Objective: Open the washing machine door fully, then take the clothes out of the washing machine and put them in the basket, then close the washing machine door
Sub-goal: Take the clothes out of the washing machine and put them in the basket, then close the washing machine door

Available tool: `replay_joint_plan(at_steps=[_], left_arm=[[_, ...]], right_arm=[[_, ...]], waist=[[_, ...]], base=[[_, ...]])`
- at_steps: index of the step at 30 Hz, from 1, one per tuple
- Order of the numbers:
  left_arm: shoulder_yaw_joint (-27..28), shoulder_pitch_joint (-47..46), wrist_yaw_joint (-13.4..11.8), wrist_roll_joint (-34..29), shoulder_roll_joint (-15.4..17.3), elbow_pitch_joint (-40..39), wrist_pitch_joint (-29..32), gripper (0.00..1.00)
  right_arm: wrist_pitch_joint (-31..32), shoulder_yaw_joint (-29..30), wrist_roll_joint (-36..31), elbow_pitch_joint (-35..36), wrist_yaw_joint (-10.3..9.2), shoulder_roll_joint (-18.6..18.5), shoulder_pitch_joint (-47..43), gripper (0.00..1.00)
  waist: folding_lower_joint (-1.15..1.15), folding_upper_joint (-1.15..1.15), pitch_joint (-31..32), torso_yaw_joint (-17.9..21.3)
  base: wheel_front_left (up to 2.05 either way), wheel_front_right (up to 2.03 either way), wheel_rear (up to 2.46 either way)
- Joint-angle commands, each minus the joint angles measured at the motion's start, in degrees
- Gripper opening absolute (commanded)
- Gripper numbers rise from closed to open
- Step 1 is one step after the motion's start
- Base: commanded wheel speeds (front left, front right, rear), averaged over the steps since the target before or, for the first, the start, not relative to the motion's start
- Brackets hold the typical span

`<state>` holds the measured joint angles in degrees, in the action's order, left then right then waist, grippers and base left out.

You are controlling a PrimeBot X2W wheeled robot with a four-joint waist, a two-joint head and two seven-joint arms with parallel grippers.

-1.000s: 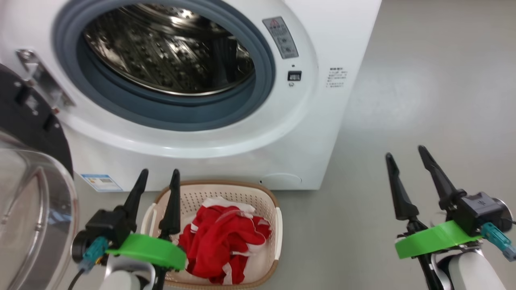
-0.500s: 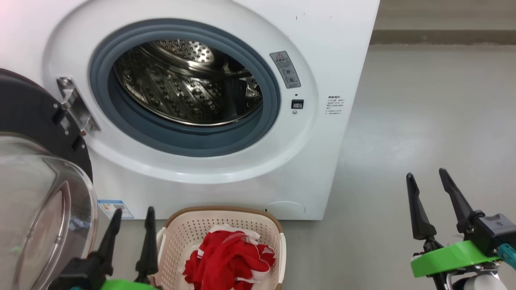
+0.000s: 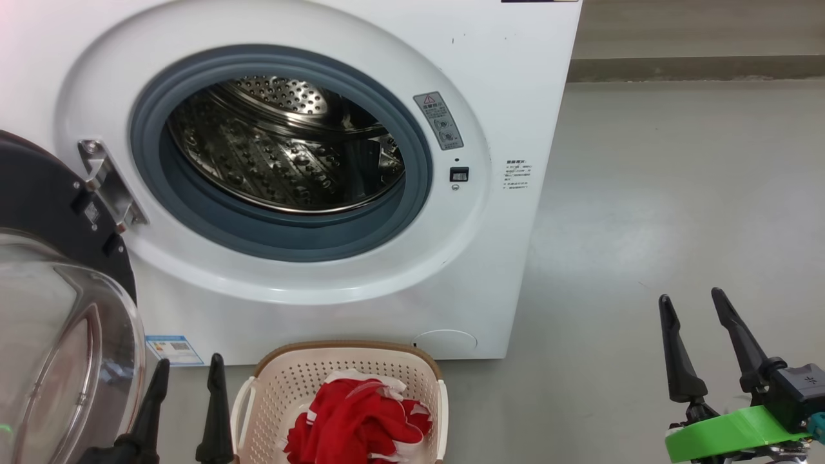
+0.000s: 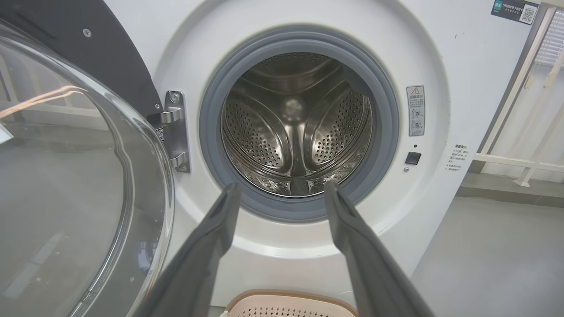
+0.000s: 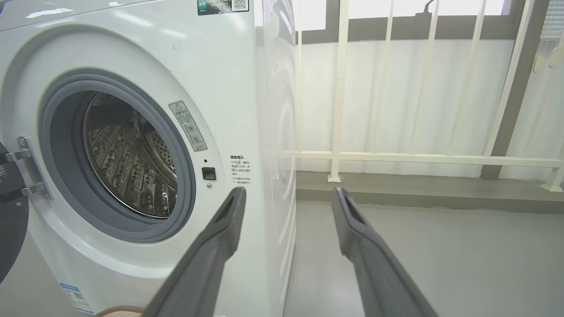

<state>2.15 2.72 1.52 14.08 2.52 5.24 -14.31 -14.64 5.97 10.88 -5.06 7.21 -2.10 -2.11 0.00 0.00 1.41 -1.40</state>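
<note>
Far left: round black-rimmed door with clear glass bowl (image 3: 64,335) swung wide open. Just right of it, left gripper (image 3: 189,361), fingers spread, holding nothing. White boxy front-loading washing machine (image 3: 515,129): perforated steel drum (image 3: 283,161) shows bare metal. Cream perforated plastic basket (image 3: 348,349) on grey floor (image 3: 644,193) before machine, holding crumpled red-and-white clothes (image 3: 354,419). Far right: right gripper (image 3: 690,295), fingers apart, unladen.

The big white boxy washing machine (image 3: 515,64) has its round mouth standing open: a grey rubber ring (image 3: 283,248) frames the perforated steel drum (image 3: 283,154), with room for a claw to reach in. The large round door with glossy black rim and bulging clear glass bowl (image 3: 58,309) juts out on the left, just beside the left claw (image 3: 189,359). The cream perforated plastic basket (image 3: 348,347), holding red fabric clothes (image 3: 354,419), stands below the mouth. Bare grey floor (image 3: 677,193) spreads around the right claw (image 3: 690,295).
</note>
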Motion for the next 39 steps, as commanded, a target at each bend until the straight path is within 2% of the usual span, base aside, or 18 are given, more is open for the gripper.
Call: replay_joint_plan(at_steps=[1,11,18,32,39], left_arm=[[2.22,-0.32,-0.41,-0.5,0.71,-2.12,-0.69,1.0],[1.58,0.09,-0.84,-0.65,0.9,-2.95,-0.67,1.0],[1.16,0.27,-2.02,-1.66,1.35,-3.33,-0.2,1.0],[-0.76,0.67,-1.24,-1.34,1.89,-4.27,0.37,1.0],[-1.07,0.85,-1.46,-1.26,2.18,-4.89,0.43,1.0]], right_arm=[[-0.36,-0.86,-0.58,1.81,0.28,-0.77,1.2,1.0],[-0.36,-1.17,-0.58,2.05,0.28,-0.77,0.91,1.0],[-0.36,-1.2,-0.52,1.92,0.28,-0.77,0.79,1.0],[-0.36,-1.43,-0.55,1.57,0.28,-0.77,0.57,1.0],[-0.36,-1.8,-0.39,1.41,0.28,-0.77,0.68,1.0]], waist=[[0.0,0.0,0.01,0.14],[0.0,0.0,0.24,0.37],[0.0,0.0,0.46,0.51],[0.0,0.0,0.65,-0.09],[0.0,0.0,0.55,-0.24]], base=[[0.0,0.0,0.0],[0.0,0.0,0.0],[-0.44,0.44,0.0],[-1.63,1.63,0.0],[-0.94,0.94,0.0]])
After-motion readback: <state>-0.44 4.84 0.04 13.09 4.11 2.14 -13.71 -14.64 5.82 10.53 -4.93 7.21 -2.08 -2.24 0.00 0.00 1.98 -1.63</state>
